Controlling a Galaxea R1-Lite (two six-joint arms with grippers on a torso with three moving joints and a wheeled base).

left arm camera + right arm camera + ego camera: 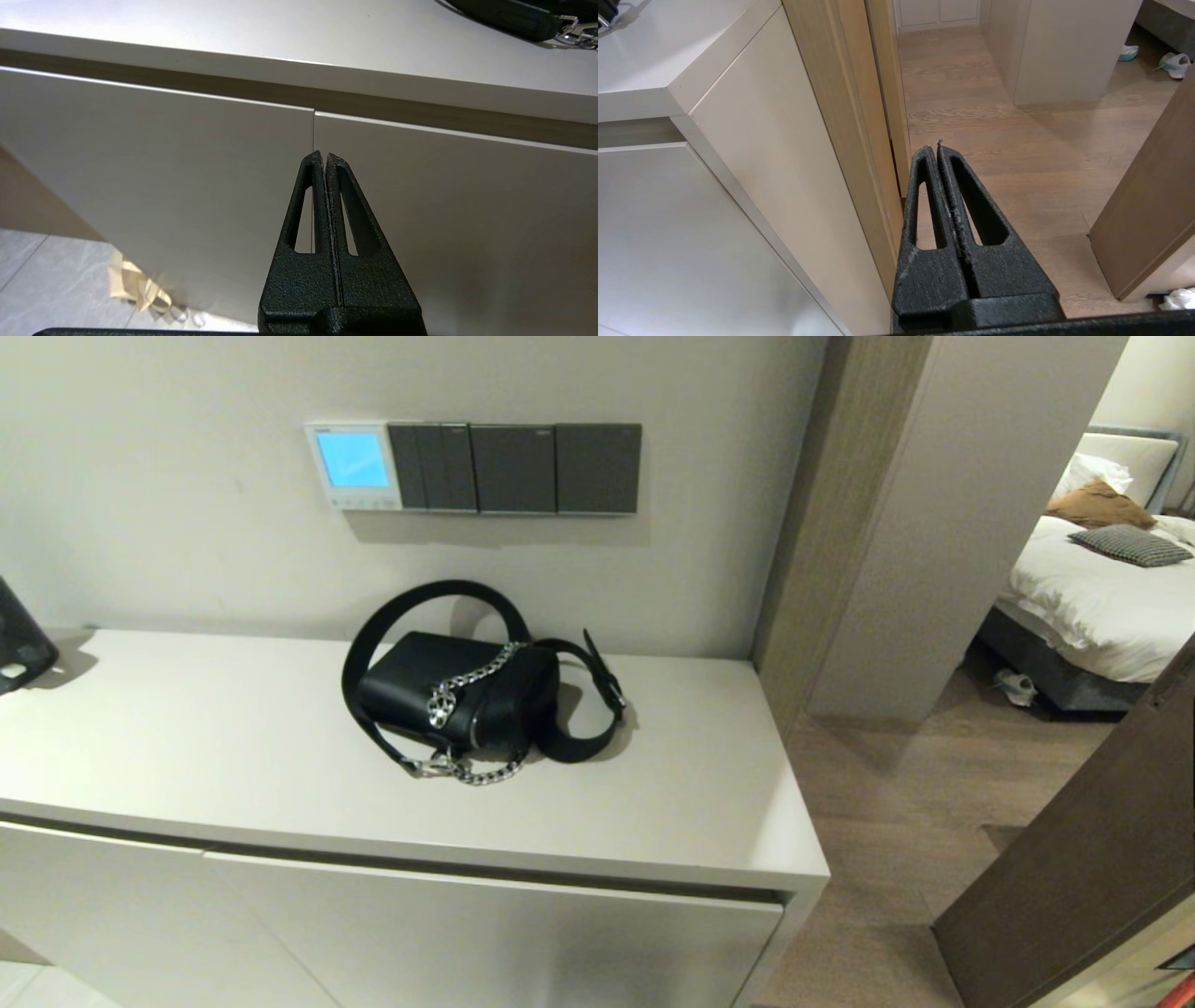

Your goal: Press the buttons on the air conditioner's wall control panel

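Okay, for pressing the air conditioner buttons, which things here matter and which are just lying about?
For the job:
wall control panel, screen lit blue
buttons along its lower edge
left gripper, shut, low before the cabinet
right gripper, shut, low by the doorway

Lying about:
black bag on the cabinet
grey switch plates

No text can be read: the wall control panel (353, 466), at upper left in the head view, shows a lit blue screen whose digits are illegible.
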